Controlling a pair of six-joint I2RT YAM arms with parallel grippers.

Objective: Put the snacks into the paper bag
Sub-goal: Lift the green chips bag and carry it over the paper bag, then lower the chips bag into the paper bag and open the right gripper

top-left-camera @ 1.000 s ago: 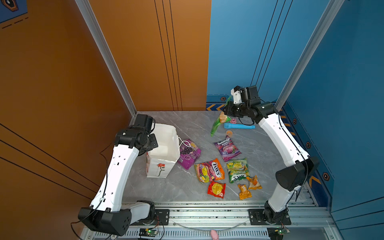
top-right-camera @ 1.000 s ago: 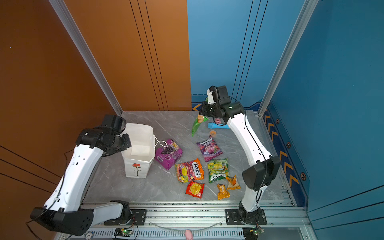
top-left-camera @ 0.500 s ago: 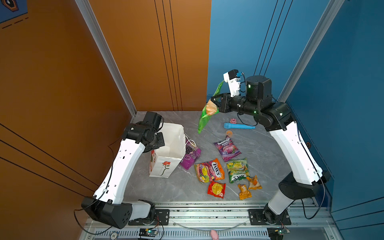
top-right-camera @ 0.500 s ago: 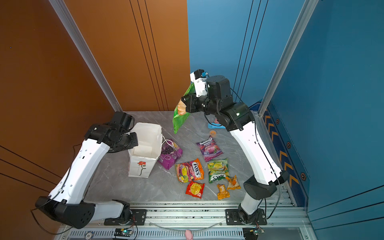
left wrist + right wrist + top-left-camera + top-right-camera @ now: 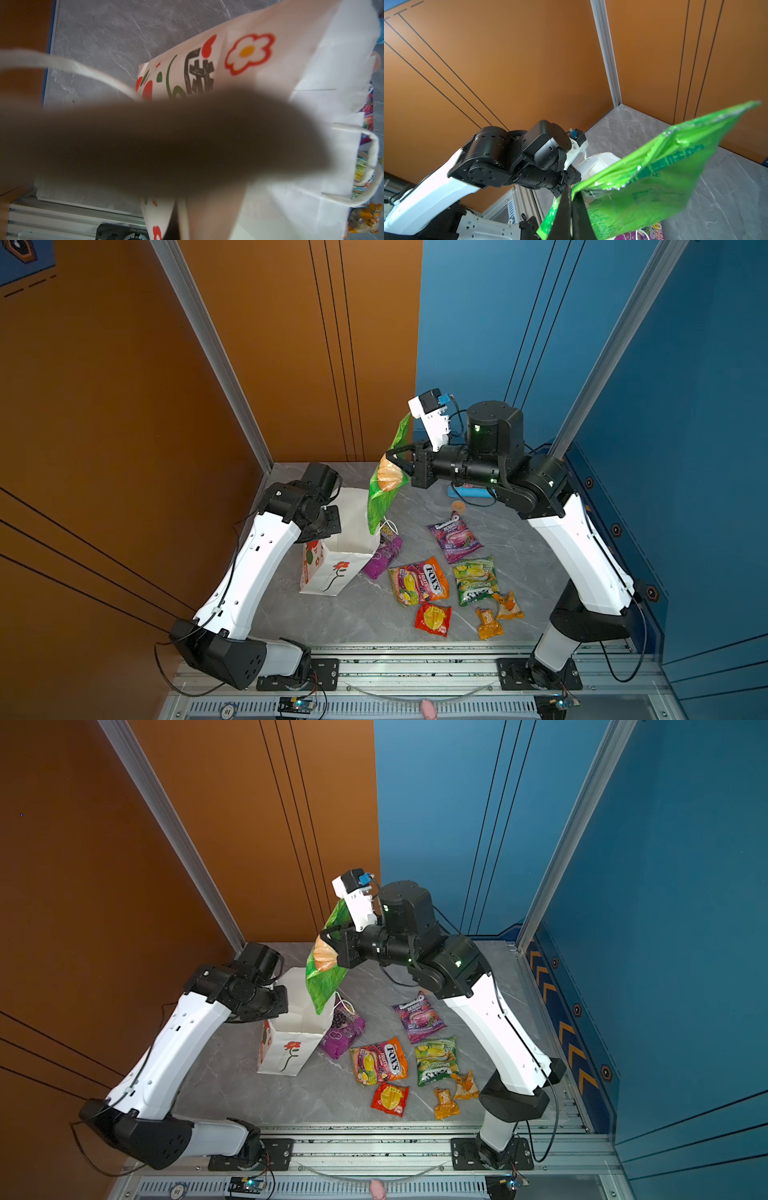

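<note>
The green chips bag [image 5: 384, 493] hangs just above the mouth of the paper bag [image 5: 336, 572], pinched by the right tool [image 5: 399, 460]. The left tool [image 5: 330, 522] is clenched, apparently on the bag's rim. Seven snacks [image 5: 419, 580] lie on the worktop [image 5: 365, 622]; none looks packed yet.

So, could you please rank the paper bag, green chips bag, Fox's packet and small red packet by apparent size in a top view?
1. paper bag
2. green chips bag (held nearer the camera, so unsure)
3. Fox's packet
4. small red packet
</note>
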